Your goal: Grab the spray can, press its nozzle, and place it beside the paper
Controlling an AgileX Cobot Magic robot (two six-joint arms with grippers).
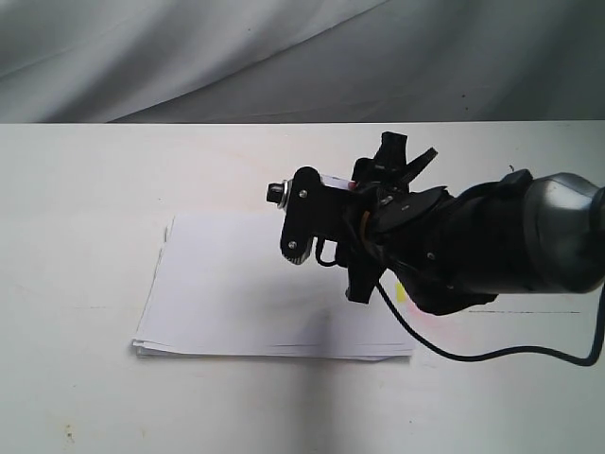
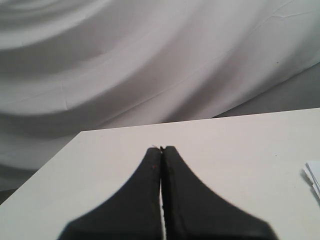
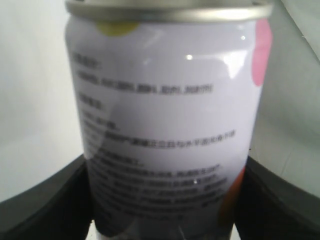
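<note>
My right gripper (image 1: 312, 210) is shut on the spray can (image 3: 165, 115) and holds it in the air above the paper's far edge. In the right wrist view the can's pale printed label fills the frame between the two black fingers (image 3: 55, 205). In the exterior view the can lies sideways, mostly hidden by the gripper. Its silver dome and black nozzle (image 1: 277, 194) poke out to the left. The paper (image 1: 236, 293), a thin white stack, lies flat on the table below. My left gripper (image 2: 161, 149) is shut on nothing above the table and does not show in the exterior view.
The white table (image 1: 76, 189) extends around the paper on all sides. A grey cloth backdrop (image 1: 284, 57) hangs behind it. A black cable (image 1: 492, 356) trails from the right arm over the table. A corner of the paper (image 2: 314, 175) shows in the left wrist view.
</note>
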